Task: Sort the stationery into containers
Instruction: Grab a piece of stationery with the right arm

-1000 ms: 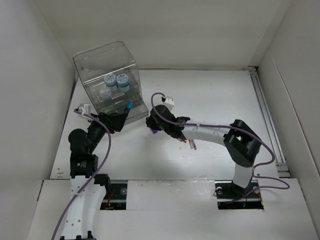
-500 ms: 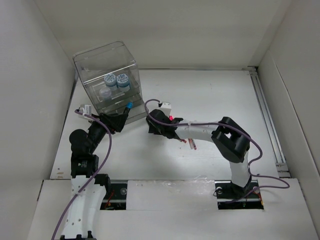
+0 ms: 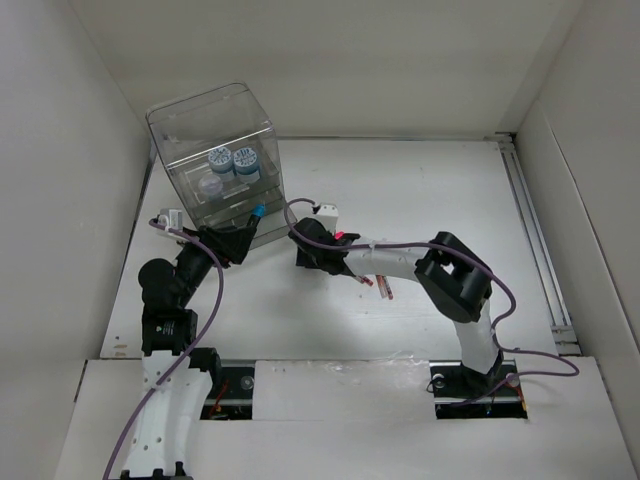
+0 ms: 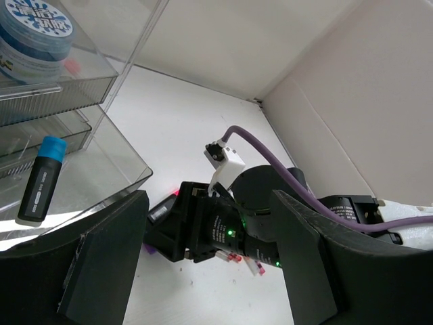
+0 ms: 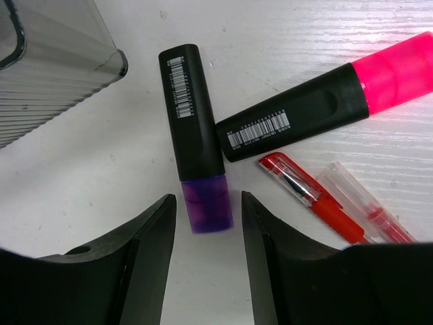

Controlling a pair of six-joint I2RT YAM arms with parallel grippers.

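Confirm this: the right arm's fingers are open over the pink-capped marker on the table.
Wrong marker. The right arm's fingers are open over the purple-capped marker on the table; the pink-capped marker lies beside it. The right wrist view shows this.

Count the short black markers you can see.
3: blue-capped black marker in the clear plastic organizer's drawer; purple-capped marker under the open right hand; pink-capped marker beside it. Others may be hidden.

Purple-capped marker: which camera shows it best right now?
Right wrist: the whole purple-capped marker shows, its cap between the fingertips of the open right gripper. Left wrist shows only a purple sliver; top external hides it under the right gripper.
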